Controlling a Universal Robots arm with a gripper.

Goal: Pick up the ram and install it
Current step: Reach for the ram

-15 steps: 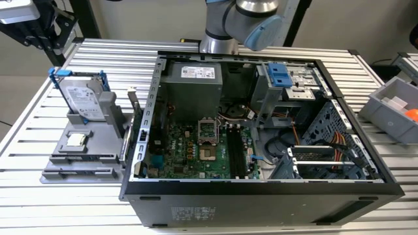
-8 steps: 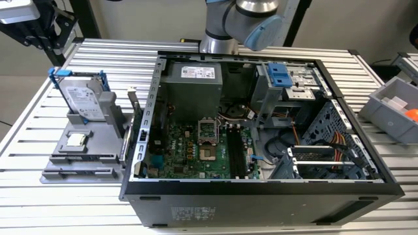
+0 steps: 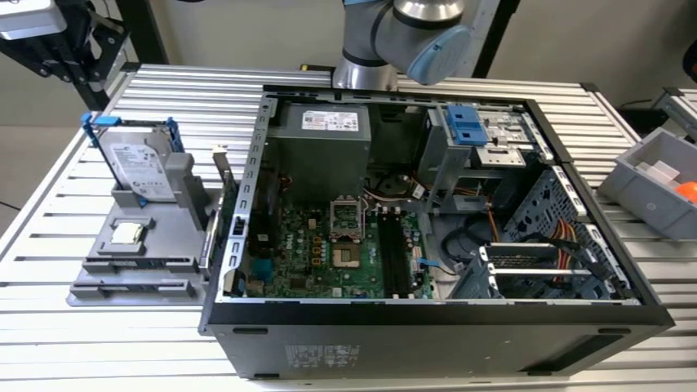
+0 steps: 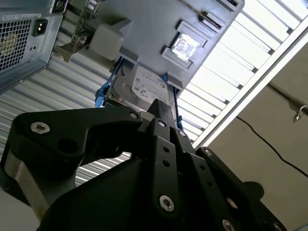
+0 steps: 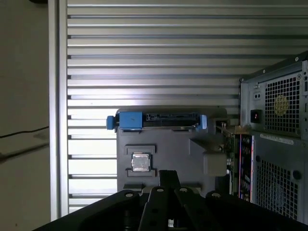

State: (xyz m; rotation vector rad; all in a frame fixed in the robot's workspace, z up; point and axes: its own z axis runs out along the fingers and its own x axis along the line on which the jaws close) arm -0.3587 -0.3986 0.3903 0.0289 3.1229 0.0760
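The ram [image 3: 227,186] is a thin dark stick standing on edge in the grey fixture [image 3: 130,261], in front of the square chip. In the first wrist view an expansion card shows edge-on as a green strip beside the case. My gripper [image 5: 168,174] hangs well above the fixture; its black fingers meet at one tip, shut with nothing in them. In the second wrist view the gripper [image 4: 160,107] points toward the hard drive. The arm's base [image 3: 403,33] rises behind the case.
An open computer case [image 3: 436,318] lies on the slatted table, with long black motherboard slots [image 3: 394,245] inside. The fixture also carries a silver hard drive [image 3: 142,167] in a blue caddy and a small square chip [image 3: 127,233]. A grey bin [image 3: 654,184] sits at the exterior view's right.
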